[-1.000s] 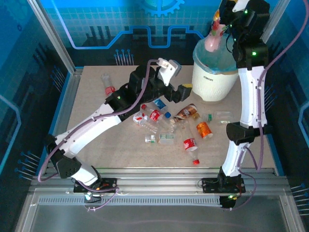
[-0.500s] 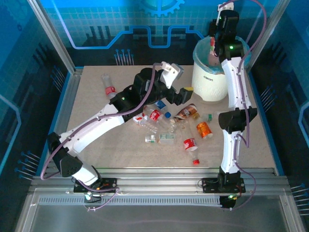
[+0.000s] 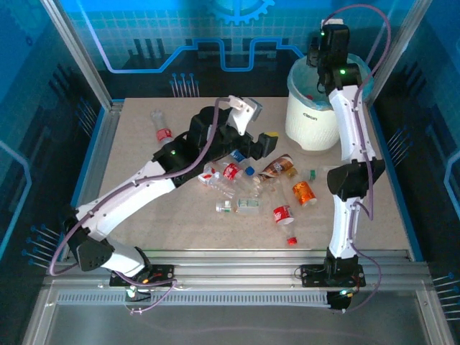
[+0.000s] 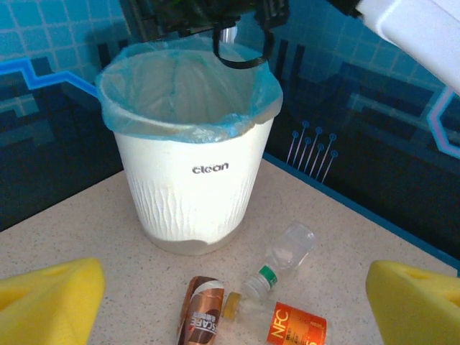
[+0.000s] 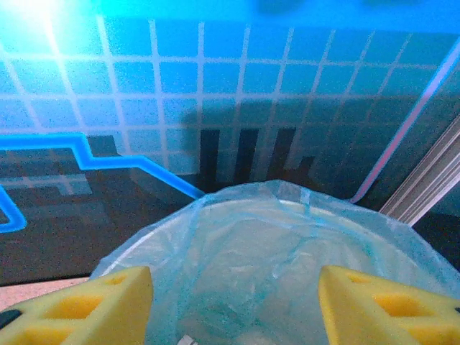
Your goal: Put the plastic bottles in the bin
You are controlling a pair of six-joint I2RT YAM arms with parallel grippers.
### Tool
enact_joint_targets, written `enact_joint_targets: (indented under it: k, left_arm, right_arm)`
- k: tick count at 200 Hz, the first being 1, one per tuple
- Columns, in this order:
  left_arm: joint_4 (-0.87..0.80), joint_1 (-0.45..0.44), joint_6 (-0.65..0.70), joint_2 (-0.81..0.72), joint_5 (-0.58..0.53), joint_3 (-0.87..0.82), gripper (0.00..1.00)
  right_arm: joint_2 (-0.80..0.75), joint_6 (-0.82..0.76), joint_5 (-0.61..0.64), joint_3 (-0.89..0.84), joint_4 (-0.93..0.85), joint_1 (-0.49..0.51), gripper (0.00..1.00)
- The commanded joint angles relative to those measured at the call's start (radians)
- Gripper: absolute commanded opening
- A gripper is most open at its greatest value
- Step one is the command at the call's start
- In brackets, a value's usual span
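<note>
since the right gripper [image 5: 233, 302] hangs over the bin [image 3: 310, 126] with jaws apart and empty, the drop looks done. left gripper [image 4: 230, 298] gapes wide, empty, above the bottles [image 3: 304, 192] beside the bin; next: descend, clamp one.

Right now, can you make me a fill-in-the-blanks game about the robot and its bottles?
1. The bag lining the bin is pale ____.
2. The word printed on the bin reads ____.
3. The right end effector hangs open over the ____.
4. The orange bottle lies on the ____.
Missing words: blue, clean, bin, table.
</note>
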Motion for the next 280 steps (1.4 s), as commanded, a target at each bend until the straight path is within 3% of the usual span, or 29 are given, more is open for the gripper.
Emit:
enact_joint_targets:
  k: [1, 43, 74, 138, 177, 230, 280]
  left_arm:
    - [-0.012, -0.004, -0.051, -0.054, -0.037, -0.024, 0.94]
    - [-0.104, -0.005, -0.11, -0.113, -0.083, -0.053, 0.94]
    - [-0.187, -0.005, -0.174, -0.188, -0.125, -0.122, 0.94]
    - [-0.384, -0.002, -0.368, -0.449, -0.243, -0.403, 0.93]
    - [-0.479, 0.0, -0.525, -0.622, -0.319, -0.583, 0.94]
    - [-0.486, 0.001, -0.595, -0.665, -0.236, -0.759, 0.92]
    - [-0.35, 0.0, -0.69, -0.598, -0.08, -0.862, 0.89]
  right_arm:
    - [-0.118, 0.016, -0.034, 0.005, -0.016, 0.023, 0.62]
    - [-0.219, -0.015, -0.093, 0.003, -0.095, 0.111, 0.62]
    - [-0.317, -0.051, -0.152, -0.044, -0.176, 0.238, 0.63]
    - [-0.645, -0.122, -0.365, -0.735, -0.02, 0.57, 0.63]
    - [-0.736, -0.219, -0.261, -1.027, -0.033, 0.784, 0.62]
    - [-0.883, 0.099, -0.15, -1.397, -0.027, 0.891, 0.62]
    - [-1.049, 0.495, 0.003, -1.587, -0.224, 0.893, 0.62]
